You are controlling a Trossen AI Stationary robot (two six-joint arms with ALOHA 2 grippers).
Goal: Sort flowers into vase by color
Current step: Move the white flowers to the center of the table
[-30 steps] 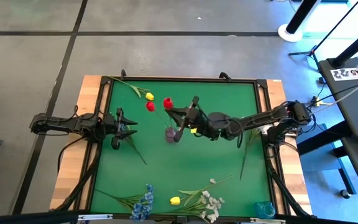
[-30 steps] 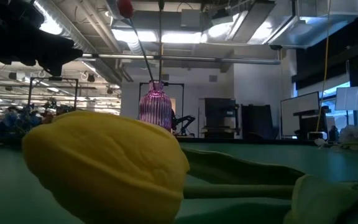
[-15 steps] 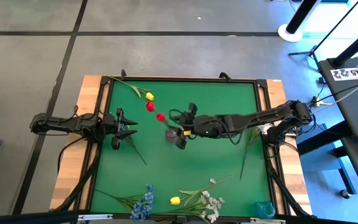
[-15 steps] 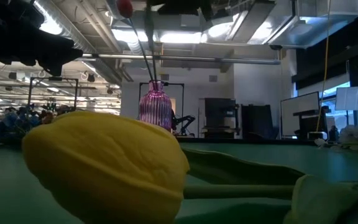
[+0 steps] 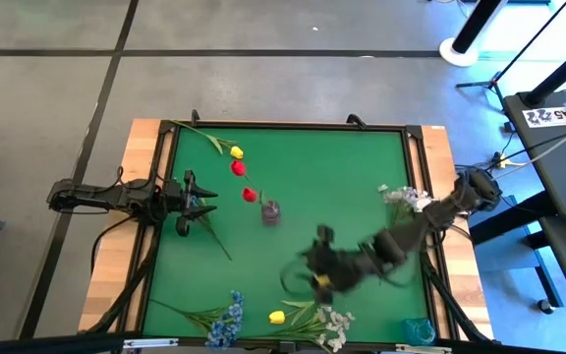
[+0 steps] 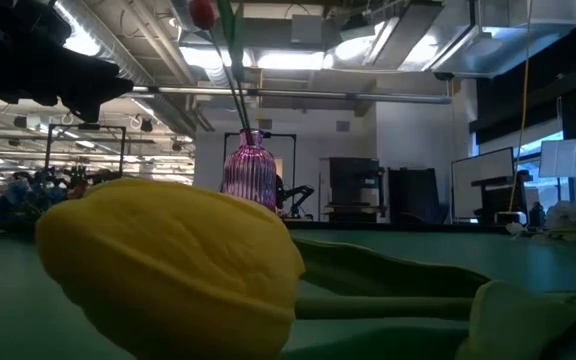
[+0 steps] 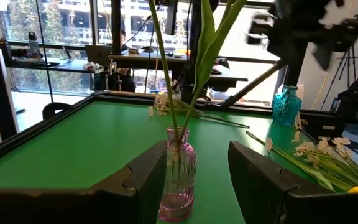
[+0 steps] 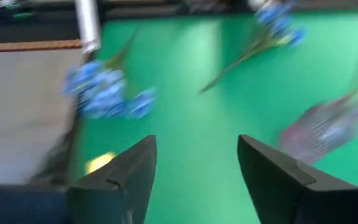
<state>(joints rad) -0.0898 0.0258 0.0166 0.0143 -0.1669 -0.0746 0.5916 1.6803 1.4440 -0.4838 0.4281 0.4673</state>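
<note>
1. Two red tulips [image 5: 244, 181] stand in the pink vase [image 5: 271, 210] mid-desk; a teal vase [image 5: 419, 330] waits empty at the near right corner.
2. One yellow tulip, blue sprays [image 5: 226, 320] and white sprays [image 5: 334, 323] lie unsorted along the near edge.
3. The right gripper [image 5: 314, 275], fingers apart and empty, hovers just beyond them.
4. The left gripper [image 5: 204, 203], part open, idles by the left edge.
</note>
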